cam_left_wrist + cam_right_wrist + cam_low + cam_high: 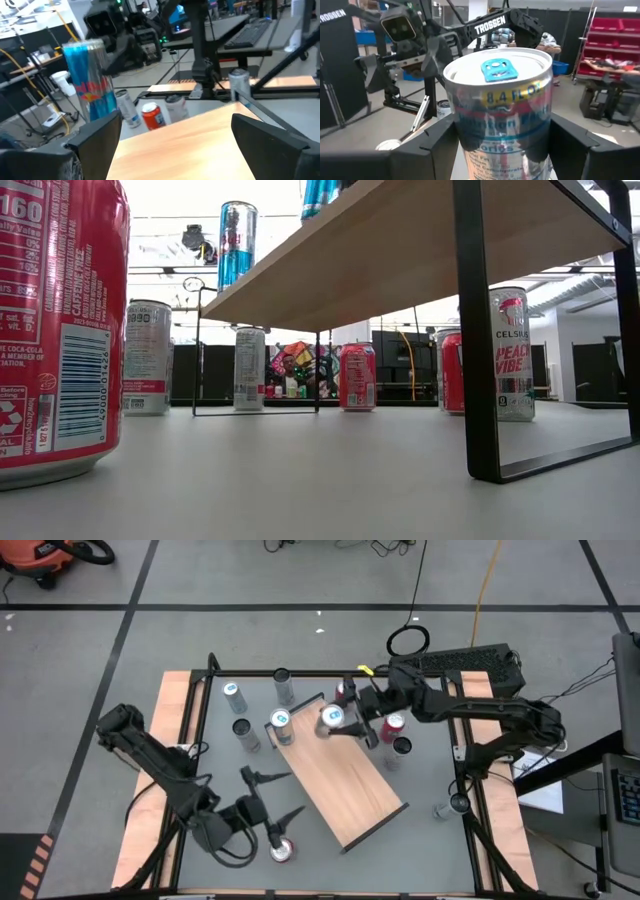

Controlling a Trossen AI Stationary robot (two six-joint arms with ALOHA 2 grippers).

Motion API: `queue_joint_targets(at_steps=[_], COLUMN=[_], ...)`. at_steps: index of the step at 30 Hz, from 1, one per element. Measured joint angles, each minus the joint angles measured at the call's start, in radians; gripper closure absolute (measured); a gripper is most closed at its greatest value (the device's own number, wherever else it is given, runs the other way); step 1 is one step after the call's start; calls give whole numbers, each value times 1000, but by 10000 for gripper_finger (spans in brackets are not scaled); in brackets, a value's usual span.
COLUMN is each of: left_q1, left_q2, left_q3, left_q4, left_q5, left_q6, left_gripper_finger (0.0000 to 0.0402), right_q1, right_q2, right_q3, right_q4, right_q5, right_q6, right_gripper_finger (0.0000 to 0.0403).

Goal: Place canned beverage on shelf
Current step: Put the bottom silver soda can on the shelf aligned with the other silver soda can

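The right gripper point(345, 720) is clutching a slim blue can point(331, 717) over the shelf's point(345, 785) far edge (second can point(281, 723) alongside), risking tipping; the left gripper point(268, 796) is idling wide.

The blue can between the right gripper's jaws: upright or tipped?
Upright: the blue can shows its lid on top, between the right gripper jaws.

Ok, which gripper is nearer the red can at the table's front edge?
Left. The left gripper hangs open just behind the red can, over the table beside the shelf. The right gripper is across the table at the shelf's far end, closed around a blue-tabbed can.
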Motion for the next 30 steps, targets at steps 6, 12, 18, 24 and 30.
queue_joint_targets(at_steps=[6,12,18,24,30], left_q1=[-19,-48,-52,-51,-51], left_q2=[-82,-118,-121,-121,-121], left_q3=[0,0,0,0,0], left_q4=[-77,-114,-182,-182,-182], left_q5=[-53,-121,-167,-167,-167], left_q6=[1,-2,-2,-29,-47], left_gripper_finger=[29,29,29,29,29], right_q1=[-42,-78,-95,-96,-97], right_q2=[105,175,243,278,277], right_q3=[82,123,131,131,130], right_q4=[-2,-1,7,28,29], right_q5=[-74,-120,-147,-158,-158], right_q6=[46,58,52,48,-1], right_gripper_finger=[172,172,172,172,172])
